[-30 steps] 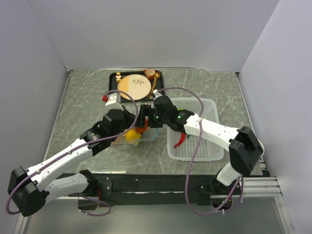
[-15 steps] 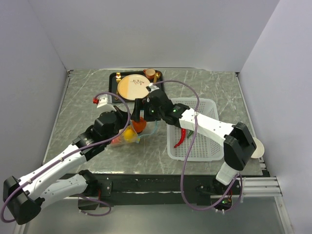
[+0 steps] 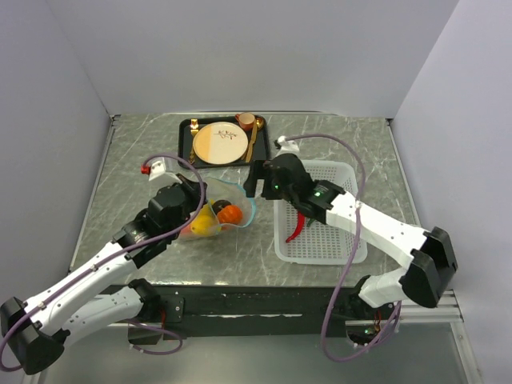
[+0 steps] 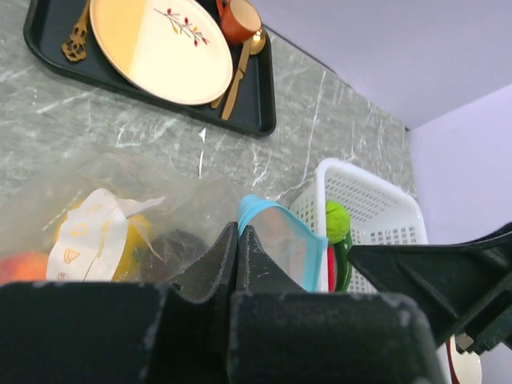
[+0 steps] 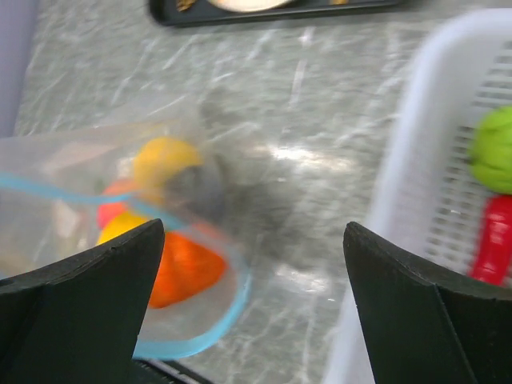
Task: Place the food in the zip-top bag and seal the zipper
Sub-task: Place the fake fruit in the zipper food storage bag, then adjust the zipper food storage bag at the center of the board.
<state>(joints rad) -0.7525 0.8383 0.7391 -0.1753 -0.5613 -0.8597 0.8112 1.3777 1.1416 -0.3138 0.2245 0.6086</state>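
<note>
My left gripper is clenched on the film of the clear, floppy plastic zip-top bag, just short of its thin light blue zipper. I pinch it there to hold the rim up, so that the mouth gapes toward the right of the overhead view and food can drop in. The bag sits left of centre on the grey marbled table. A round orange toy peach and a yellow toy lemon are already inside.

My right gripper is spread wide and grasps nothing. It hangs between the bag's mouth and the white rectangular mesh basket at centre right. I judge it is placed there to go for another piece, since a red toy chili and a round green toy lime lie in the basket.

Much is hard to make out. The right wrist view is blurred, and a dark shape inside the bag could be shadow or food. The bag's white label covers part of the contents. My right arm hides the upper left of the basket from above, so I cannot count what remains. The zipper is unsealed.
</note>
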